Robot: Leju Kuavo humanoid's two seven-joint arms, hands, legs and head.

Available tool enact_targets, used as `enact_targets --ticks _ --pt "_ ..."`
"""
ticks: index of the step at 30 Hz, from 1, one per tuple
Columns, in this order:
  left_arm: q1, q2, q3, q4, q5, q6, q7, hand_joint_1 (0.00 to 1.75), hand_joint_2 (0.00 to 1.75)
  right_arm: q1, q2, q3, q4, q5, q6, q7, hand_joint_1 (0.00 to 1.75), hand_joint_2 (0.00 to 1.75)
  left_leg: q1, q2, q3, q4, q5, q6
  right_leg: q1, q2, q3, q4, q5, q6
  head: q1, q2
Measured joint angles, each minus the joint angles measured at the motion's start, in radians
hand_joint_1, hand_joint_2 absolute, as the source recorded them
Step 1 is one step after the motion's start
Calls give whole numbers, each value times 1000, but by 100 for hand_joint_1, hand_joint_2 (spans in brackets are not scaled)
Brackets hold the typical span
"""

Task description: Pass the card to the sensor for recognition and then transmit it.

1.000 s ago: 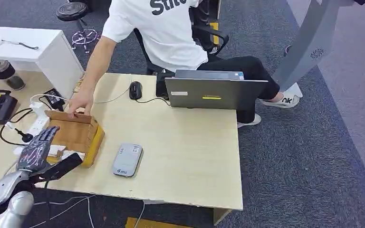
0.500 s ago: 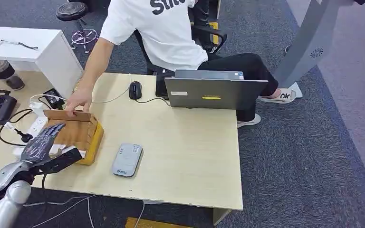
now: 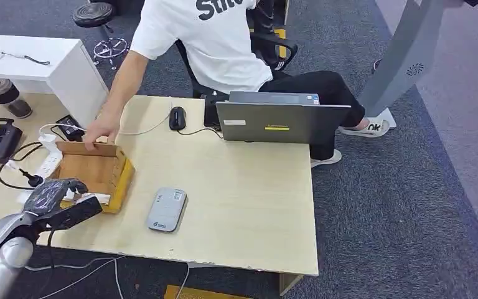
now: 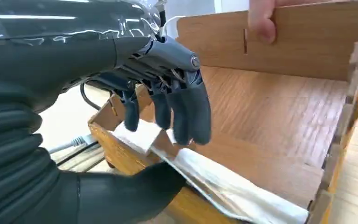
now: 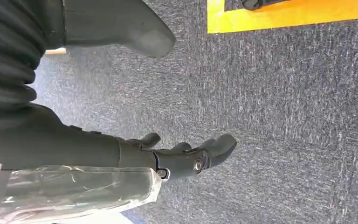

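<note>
Card (image 4: 223,184) lies white along the box's (image 3: 93,171) near edge, lower left of the head view.
Left hand (image 3: 53,192) hovers over it, fingers (image 4: 186,112) spread and curled down, thumb under; right hand (image 5: 186,156) hangs spread. A person's hand (image 3: 101,132) grips the box's far wall.

A shallow wooden box (image 3: 96,171) is seen on the pale desk (image 3: 236,199), and places are given from it. The left hand (image 3: 55,192) is held over the box's near left corner, fingers curled downward. White cards (image 3: 93,199) are lodged at the near edge. A person's hand (image 3: 101,132) is laid on the far wall. A grey card reader (image 3: 167,210) lies just right of the box; a mouse (image 3: 177,118) and laptop (image 3: 280,118) sit farther back and right.
</note>
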Motion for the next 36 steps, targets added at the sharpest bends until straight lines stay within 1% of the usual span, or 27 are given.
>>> enact_targets --ticks 2,4,5,6,11,18,21,23,24,25,26,36 --pt "0 4 0 0 8 -3 -6 141 175 0 0 1 0 0 0 0 0 175 0 0 0 0 0 0 0 0 0 0 0 0 0 0" --pt "0 7 -1 0 13 -6 -12 147 175 0 -1 1 1 0 1 0 0 175 0 1 0 0 0 0 0 1 0 0 0 0 0 0" --pt "0 8 -2 0 13 -8 -12 141 175 0 -1 2 2 0 1 -1 0 175 0 1 0 0 0 0 0 1 0 0 0 0 0 0" --pt "2 9 -3 0 14 -8 -12 141 175 0 -1 2 2 0 1 -1 0 175 0 0 0 0 0 0 0 1 0 0 0 0 0 0" --pt "11 13 -5 0 15 -8 -14 152 175 -1 -2 3 3 0 0 -1 0 175 0 0 0 0 0 0 0 1 0 0 0 0 0 0" --pt "18 18 -5 0 15 -8 -14 152 175 -1 -2 3 4 0 0 -1 0 175 0 0 0 0 0 0 0 0 0 0 0 0 0 0" --pt "18 20 -6 0 15 -8 -14 162 175 -1 -2 3 4 0 0 -1 0 175 0 0 0 0 0 0 0 0 0 0 0 0 0 0" --pt "18 21 -7 0 15 -8 -14 166 175 -1 -2 3 4 1 0 -1 0 175 0 0 0 0 0 0 0 0 0 0 0 0 0 0" --pt "19 23 -7 0 16 -8 -14 171 175 -1 -2 4 4 2 0 -1 0 175 0 0 0 0 0 0 0 0 0 0 0 0 0 0" --pt "20 23 -7 0 16 -8 -14 169 175 -2 -2 4 4 2 0 -1 0 175 0 0 0 0 0 0 0 0 0 0 0 0 0 0" --pt "20 24 -7 0 16 -8 -14 175 175 -1 -2 4 4 2 0 -1 0 175 0 0 0 0 0 0 0 0 0 0 0 0 0 0" --pt "8 47 -10 -4 4 5 -6 175 175 -1 -2 4 5 3 0 -3 0 175 0 0 0 0 0 0 0 1 0 0 0 0 0 0"
